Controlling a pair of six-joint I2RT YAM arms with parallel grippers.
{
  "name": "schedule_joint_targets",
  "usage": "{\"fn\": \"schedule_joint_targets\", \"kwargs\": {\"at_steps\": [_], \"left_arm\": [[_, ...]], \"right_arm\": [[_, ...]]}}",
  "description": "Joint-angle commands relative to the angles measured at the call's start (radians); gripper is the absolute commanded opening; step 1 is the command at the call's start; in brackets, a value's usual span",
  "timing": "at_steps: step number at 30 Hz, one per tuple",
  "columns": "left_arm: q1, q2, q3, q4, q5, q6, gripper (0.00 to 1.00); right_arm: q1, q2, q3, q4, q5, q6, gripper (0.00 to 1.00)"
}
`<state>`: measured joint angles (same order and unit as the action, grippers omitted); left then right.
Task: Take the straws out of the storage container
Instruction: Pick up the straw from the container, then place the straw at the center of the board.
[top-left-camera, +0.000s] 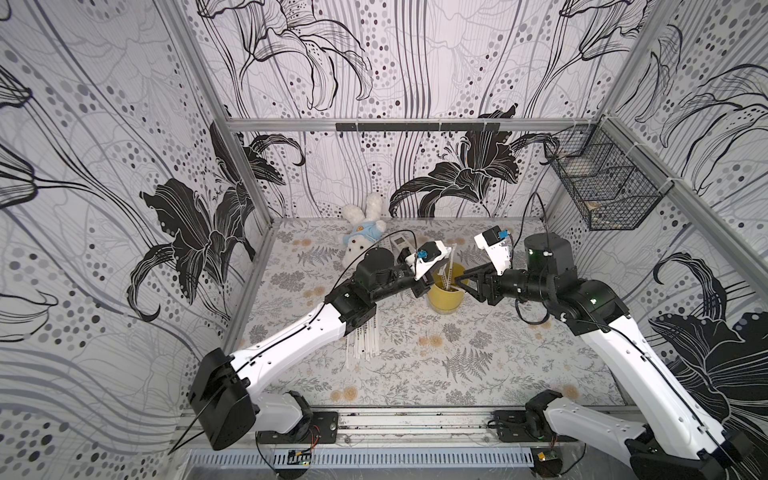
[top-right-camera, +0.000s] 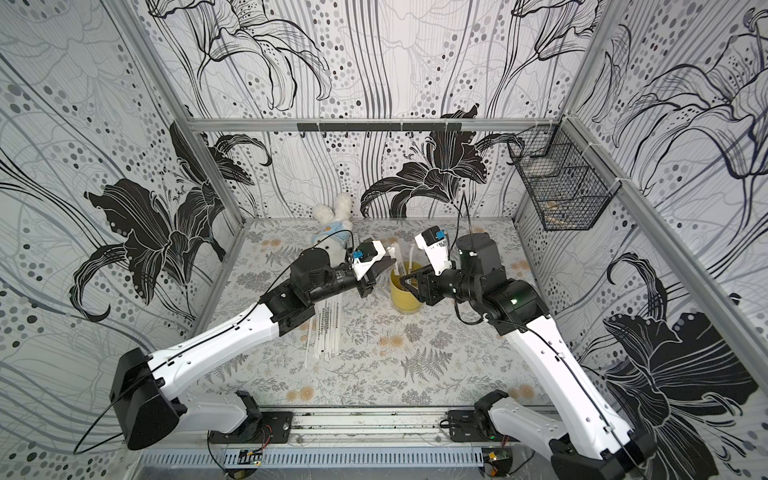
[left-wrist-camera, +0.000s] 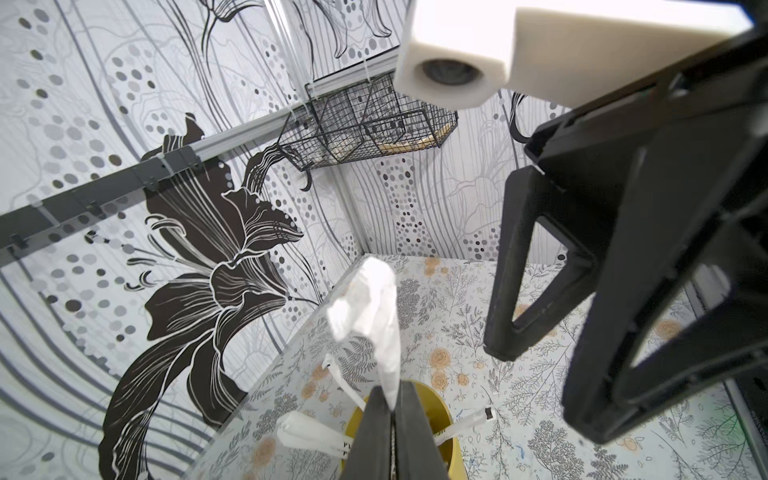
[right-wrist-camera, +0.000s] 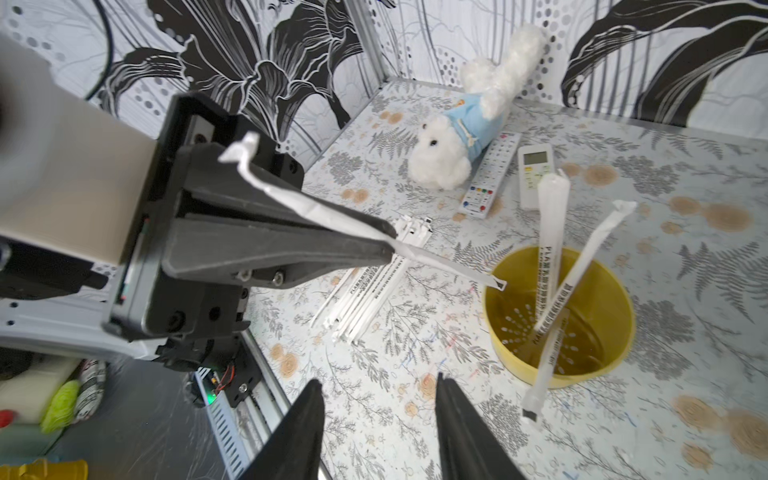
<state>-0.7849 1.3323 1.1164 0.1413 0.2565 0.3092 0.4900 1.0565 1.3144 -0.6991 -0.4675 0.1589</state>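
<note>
White paper-wrapped straws (top-left-camera: 362, 345): a pile already out lies near-left. Beyond it the yellow storage container (top-left-camera: 444, 303) has at least two leaning inside. Left gripper (right-wrist-camera: 388, 246) pinches one straw (right-wrist-camera: 451, 268) above the rim; right gripper (right-wrist-camera: 378, 380) spread, empty. Light, crushable; likely best pinched near the upper ends.

straws (right-wrist-camera: 550, 232) stand in the storage container (top-left-camera: 444, 305) at the middle of my surface (top-left-camera: 457, 374). a pile (top-left-camera: 363, 345) lies flat to its left, nearer me. behind, a plush rabbit (top-left-camera: 359, 239) lies at the back wall, two remotes (right-wrist-camera: 492, 174) to its right. a wire basket (top-left-camera: 602, 187) hangs on the right wall.
</note>
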Motion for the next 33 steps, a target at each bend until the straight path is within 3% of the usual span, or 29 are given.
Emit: {"fn": "schedule_joint_targets", "kwargs": {"at_steps": [1, 9, 14, 17, 24, 33], "left_arm": [[-0.002, -0.071, 0.029, -0.113, -0.086, -0.068, 0.09], [-0.001, -0.226, 0.106, -0.455, -0.327, -0.286, 0.10], [0.015, -0.240, 0.179, -0.753, -0.431, -0.432, 0.12], [0.093, -0.216, 0.206, -0.882, -0.369, -0.495, 0.11], [0.379, -0.104, 0.177, -0.980, -0.025, -0.532, 0.02], [0.469, 0.102, 0.129, -1.022, 0.054, -0.477, 0.00]], "right_arm": [[-0.004, -0.004, 0.015, 0.068, -0.113, -0.013, 0.48], [0.003, 0.037, -0.012, 0.182, -0.213, 0.045, 0.47], [0.081, 0.103, -0.005, 0.188, -0.148, 0.055, 0.47], [0.133, 0.160, 0.011, 0.178, -0.108, 0.058, 0.47], [0.154, 0.275, -0.006, 0.221, -0.086, 0.137, 0.45], [0.186, 0.430, -0.033, 0.284, -0.154, 0.174, 0.45]]}}
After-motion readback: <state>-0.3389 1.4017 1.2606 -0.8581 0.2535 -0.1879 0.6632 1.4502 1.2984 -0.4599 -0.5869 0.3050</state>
